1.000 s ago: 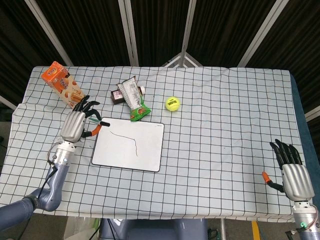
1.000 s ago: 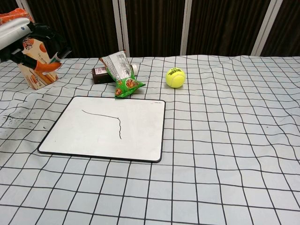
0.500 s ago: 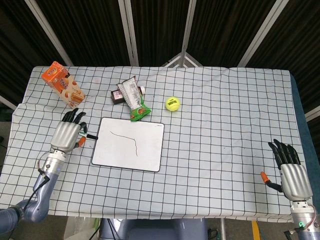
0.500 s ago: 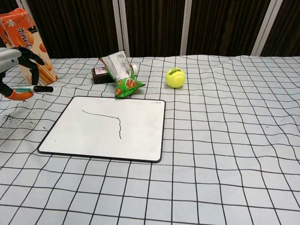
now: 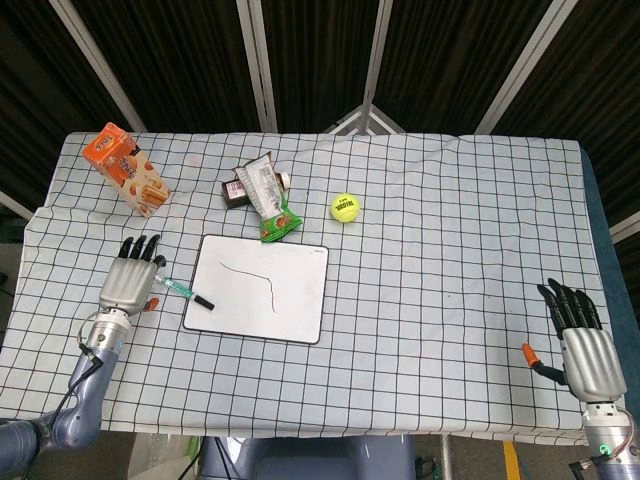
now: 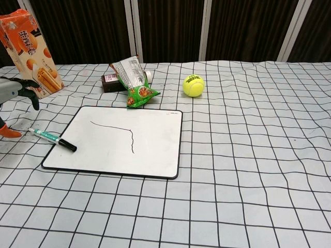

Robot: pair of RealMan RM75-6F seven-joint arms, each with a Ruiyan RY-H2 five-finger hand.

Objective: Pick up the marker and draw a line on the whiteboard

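The marker [image 6: 51, 138], light, stiff and slick, lies released across the whiteboard [image 6: 150, 150] edge. It is best pinched mid-barrel; the left hand [image 5: 128, 284] is spread, nothing held.

Snack packets [image 5: 264, 196], a tennis ball [image 5: 344, 207] and a carton [image 5: 125, 169] crowded the whiteboard's [image 5: 290, 310] far side; the tablecloth [image 5: 450, 280] rightward lay open.

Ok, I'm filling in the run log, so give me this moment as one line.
marker: lying across whiteboard left edge | line: drawn | left robot hand: open, beside marker | right robot hand: open, idle
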